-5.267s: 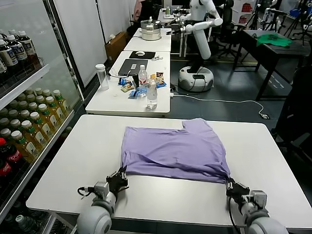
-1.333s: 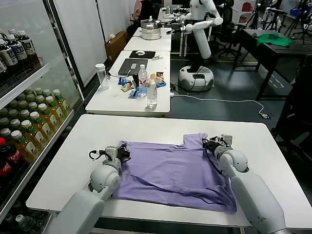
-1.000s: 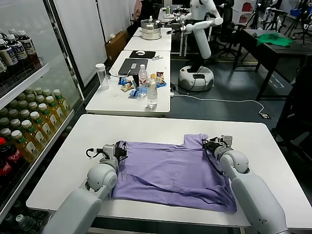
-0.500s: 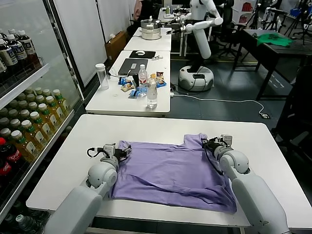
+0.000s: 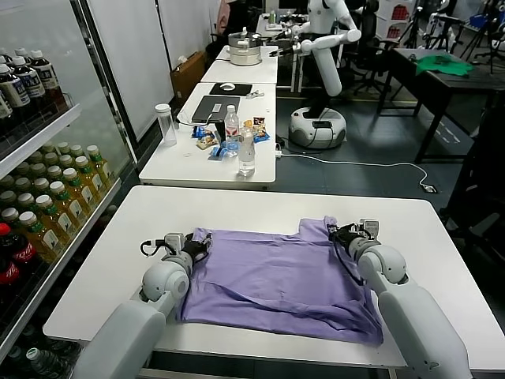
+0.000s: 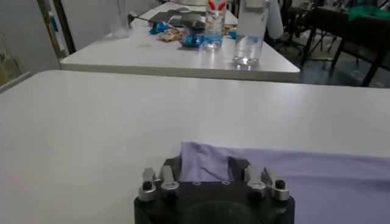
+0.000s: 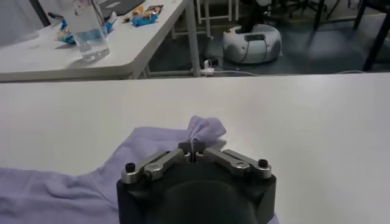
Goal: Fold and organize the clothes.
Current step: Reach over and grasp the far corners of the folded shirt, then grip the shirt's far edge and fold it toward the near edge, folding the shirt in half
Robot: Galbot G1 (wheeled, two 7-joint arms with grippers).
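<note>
The clothes, a lavender-purple T-shirt (image 5: 276,276), lie folded over on the white table (image 5: 237,205). My left gripper (image 5: 197,242) rests at the shirt's far left corner. In the left wrist view the left gripper (image 6: 207,163) is open, its fingers (image 6: 239,164) apart, with the shirt (image 6: 304,176) lying loose between them. My right gripper (image 5: 338,231) is at the far right corner, by the sleeve. In the right wrist view the right gripper (image 7: 192,148) is shut on a pinch of the shirt (image 7: 152,146), which puffs up just past the tips.
A shelf of drink bottles (image 5: 47,197) runs along the left. Beyond my table stands another table with a laptop (image 5: 215,106), water bottles (image 6: 251,36) and snacks. A white robot (image 5: 323,63) and a green garment (image 5: 442,65) are farther back.
Both grippers drew the shirt nearer, then went to its far corners. In the last second the arms barely move; the left fingers have spread off the corner.
</note>
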